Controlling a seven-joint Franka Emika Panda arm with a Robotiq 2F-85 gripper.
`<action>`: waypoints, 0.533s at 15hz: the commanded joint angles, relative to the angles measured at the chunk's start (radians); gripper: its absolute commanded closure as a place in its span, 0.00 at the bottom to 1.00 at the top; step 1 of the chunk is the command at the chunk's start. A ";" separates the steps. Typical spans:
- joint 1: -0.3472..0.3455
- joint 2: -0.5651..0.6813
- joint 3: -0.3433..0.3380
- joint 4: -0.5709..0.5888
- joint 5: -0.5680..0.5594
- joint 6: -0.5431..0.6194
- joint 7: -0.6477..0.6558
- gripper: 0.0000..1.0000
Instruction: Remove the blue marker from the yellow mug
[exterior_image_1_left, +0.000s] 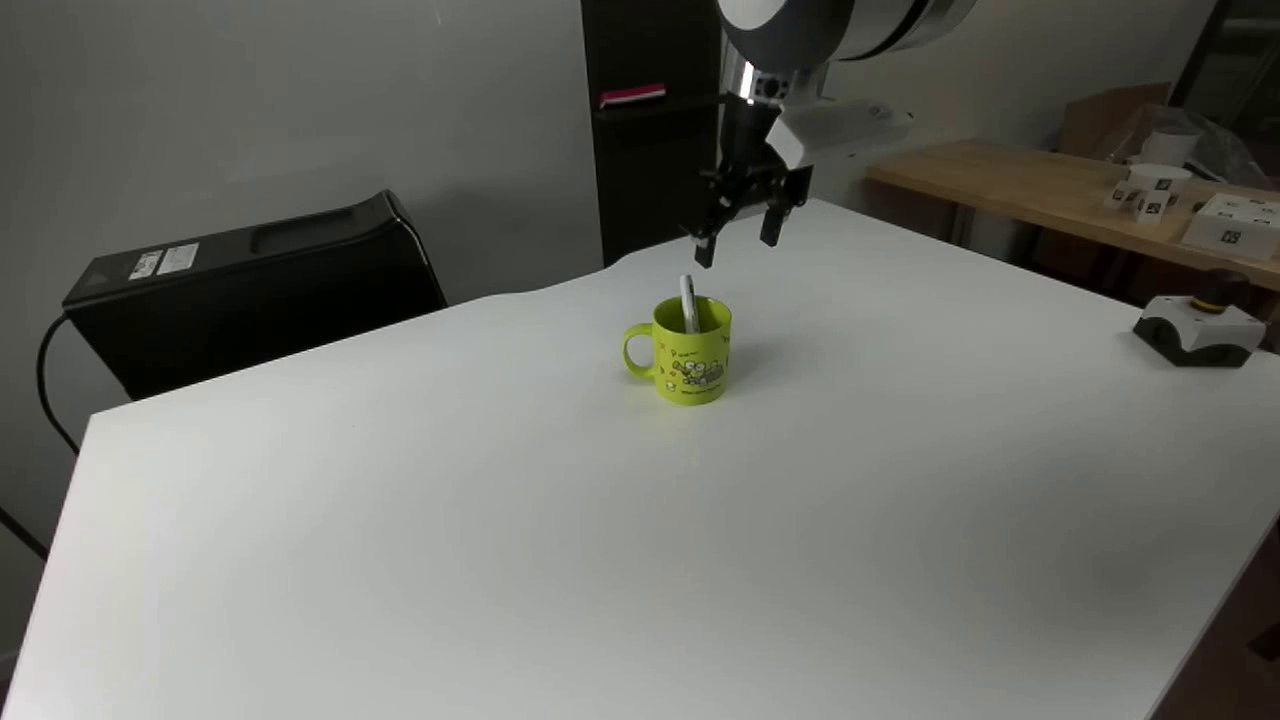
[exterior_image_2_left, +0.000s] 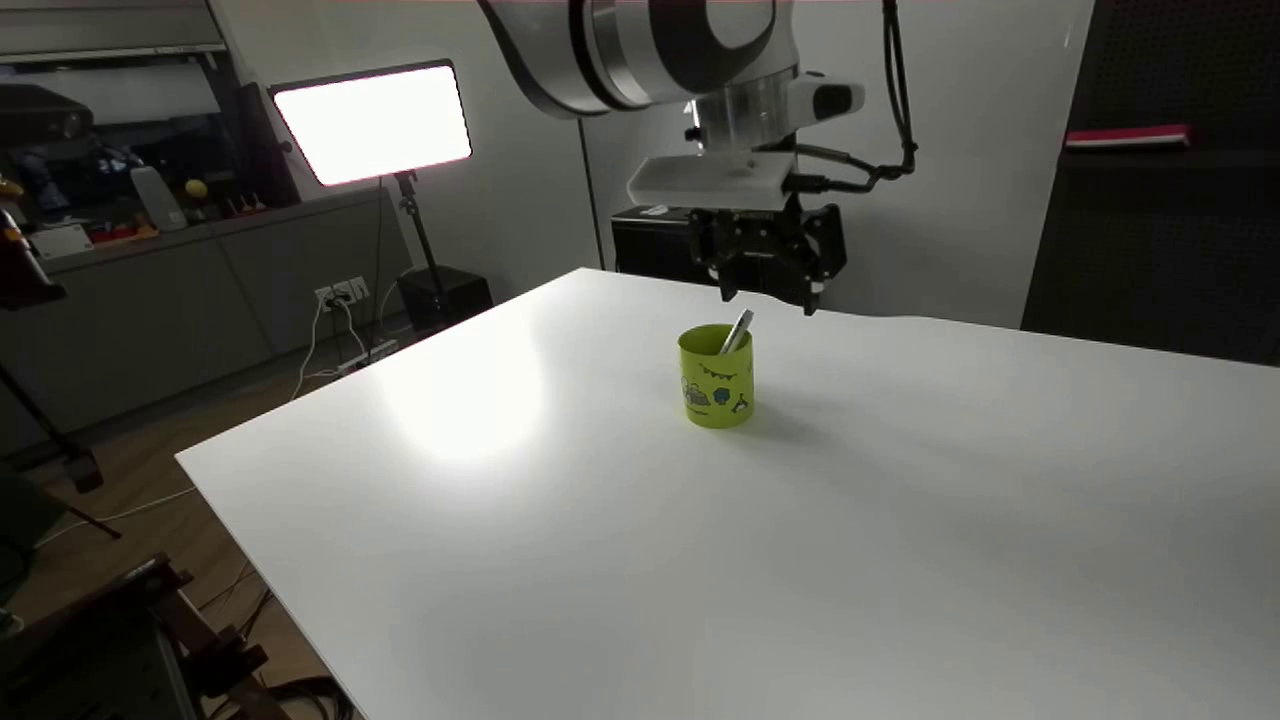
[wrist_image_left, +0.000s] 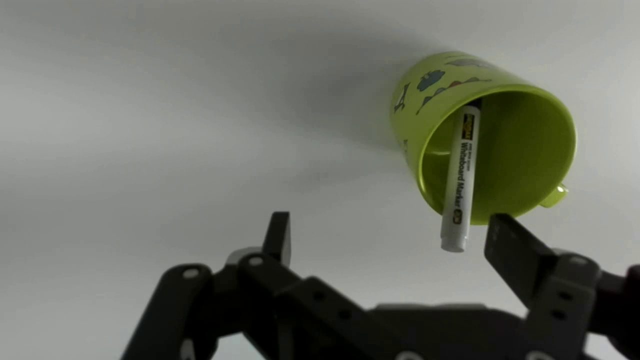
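Observation:
The yellow mug (exterior_image_1_left: 692, 368) stands upright on the white table, and it also shows in an exterior view (exterior_image_2_left: 716, 395) and in the wrist view (wrist_image_left: 530, 160). The blue marker (wrist_image_left: 461, 175) leans inside it, its white end above the rim and its dark end down in the mug, mostly hidden. The marker's white end shows in both exterior views (exterior_image_1_left: 689, 300) (exterior_image_2_left: 738, 332). My gripper (exterior_image_1_left: 738, 245) is open and empty above the mug. In the wrist view, the marker's end appears between the fingers (wrist_image_left: 390, 235), closer to the right finger.
The white table (exterior_image_1_left: 450, 520) carries the mug and a white-and-black button box (exterior_image_1_left: 1200, 325) near its edge. A black machine (exterior_image_1_left: 260, 280) stands behind the table. A wooden side table (exterior_image_1_left: 1020, 195) holds boxes and cups. A bright light panel (exterior_image_2_left: 375, 122) stands beyond the table.

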 joint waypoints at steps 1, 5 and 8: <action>-0.003 0.064 0.017 0.098 0.010 -0.019 0.017 0.00; 0.002 0.111 0.036 0.149 0.018 -0.028 0.016 0.00; 0.005 0.141 0.048 0.176 0.021 -0.046 0.016 0.00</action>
